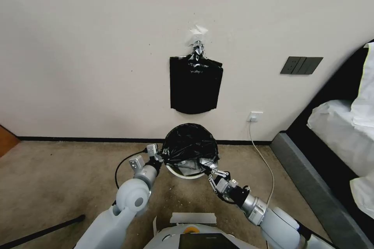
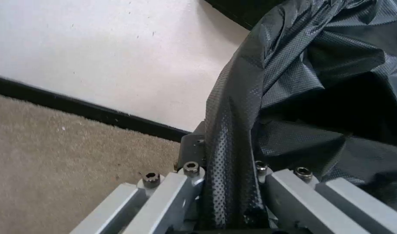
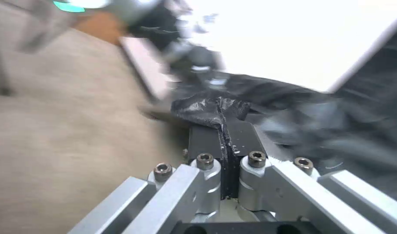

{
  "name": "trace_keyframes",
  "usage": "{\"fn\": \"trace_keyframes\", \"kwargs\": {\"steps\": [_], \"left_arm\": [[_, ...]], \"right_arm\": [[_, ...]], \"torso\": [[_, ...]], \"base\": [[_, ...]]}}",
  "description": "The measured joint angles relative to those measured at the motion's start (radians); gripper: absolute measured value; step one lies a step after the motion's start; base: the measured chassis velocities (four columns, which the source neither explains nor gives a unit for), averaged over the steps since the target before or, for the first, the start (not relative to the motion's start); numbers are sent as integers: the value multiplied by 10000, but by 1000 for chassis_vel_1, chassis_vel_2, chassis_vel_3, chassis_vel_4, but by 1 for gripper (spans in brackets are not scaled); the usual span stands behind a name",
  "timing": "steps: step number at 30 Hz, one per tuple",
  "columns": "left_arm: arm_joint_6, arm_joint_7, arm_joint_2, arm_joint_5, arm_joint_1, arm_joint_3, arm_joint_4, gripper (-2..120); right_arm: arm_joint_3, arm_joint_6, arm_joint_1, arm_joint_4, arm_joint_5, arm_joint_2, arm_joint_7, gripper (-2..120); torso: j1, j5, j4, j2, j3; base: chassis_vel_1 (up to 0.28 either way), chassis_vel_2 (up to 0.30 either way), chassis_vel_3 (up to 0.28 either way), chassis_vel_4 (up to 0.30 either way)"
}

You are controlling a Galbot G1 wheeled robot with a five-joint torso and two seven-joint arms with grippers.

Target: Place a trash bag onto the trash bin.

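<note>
Both grippers pinch the trash bag (image 1: 189, 143) over the trash bin (image 1: 186, 172): left gripper (image 1: 159, 155) and right gripper (image 1: 205, 162) on opposite sides, below the clipped bag bundle (image 1: 195, 85). Left wrist: film fills clamped jaws. Right wrist: pads (image 3: 207, 138) shut on a crumpled edge.

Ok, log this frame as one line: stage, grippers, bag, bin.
stage: bagging | left gripper: shut on trash bag | right gripper: shut on trash bag | trash bin: on carpet, bag draped over top

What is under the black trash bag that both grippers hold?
Under the trash bag the white trash bin's near rim shows. The bag covers the rest. The left gripper and right gripper pinch its edges.
</note>
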Motion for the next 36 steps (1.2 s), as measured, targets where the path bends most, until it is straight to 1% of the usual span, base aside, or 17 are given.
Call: {"fn": "trace_keyframes", "kwargs": {"steps": [1,3,4,6,7,10,11,14,18,19,22,31,32,33,34,36], "left_arm": [[0,0,0,0,0,0,0,3],[36,-181,0,-388,43,-85,-129,3],[36,-181,0,-388,43,-85,-129,3],[95,-349,8,-804,132,-170,-314,3],[95,-349,8,-804,132,-170,-314,3],[153,-538,-4,-1097,244,-229,-492,3],[153,-538,-4,-1097,244,-229,-492,3],[201,-574,10,-1179,354,-264,-586,3],[240,-575,35,-1179,431,-269,-625,3],[240,-575,35,-1179,431,-269,-625,3],[290,-575,35,-1178,508,-266,-674,3],[329,-556,23,-1145,677,-233,-762,3],[329,-554,14,-1127,678,-233,-762,3],[320,-550,5,-1112,663,-239,-743,3],[320,-550,5,-1112,663,-239,-743,3],[268,-550,-7,-1088,597,-314,-666,3]], "right_arm": [[0,0,0,0,0,0,0,0],[-16,101,10,-286,-90,31,-457,0],[-16,101,10,-286,-90,31,-457,0],[-159,163,188,-844,-194,140,-687,0],[-159,163,188,-844,-194,140,-687,0],[-400,161,613,-1756,-123,599,-708,0],[-400,161,613,-1756,-123,599,-708,0],[-568,82,834,-2418,-182,945,-543,0],[-662,-148,920,-2835,-399,1097,-200,0],[-662,-148,920,-2835,-399,1097,-200,0],[-738,-506,936,-3053,-475,1192,241,0],[-890,-833,974,-3191,-353,1368,873,0],[-899,-860,951,-3181,-316,1376,943,4],[-901,-884,893,-3157,-267,1372,1051,11],[-901,-884,893,-3157,-267,1372,1051,11],[-790,-953,595,-3052,-158,1261,1432,25]], "torso": [[0,0,0,0,0],[0,1,0,0,0],[0,1,0,0,0],[0,0,0,0,0],[0,0,0,0,0],[0,4,2,0,0],[0,4,2,0,0],[0,1,1,0,0],[0,1,1,0,0],[0,1,1,0,0],[0,0,0,0,0],[1,1,1,0,0],[0,2,1,0,0],[0,1,1,0,0],[0,1,1,0,0],[0,0,1,0,0]], "base": [[0,0,0,0],[0,0,0,0],[0,0,0,0],[0,0,0,0],[0,0,0,0],[0,0,0,0],[0,0,0,0],[0,0,0,0],[0,0,0,0],[0,0,0,0],[0,0,0,0],[0,0,0,0],[0,0,0,0],[0,0,0,0],[0,0,0,0],[0,0,0,0]]}}
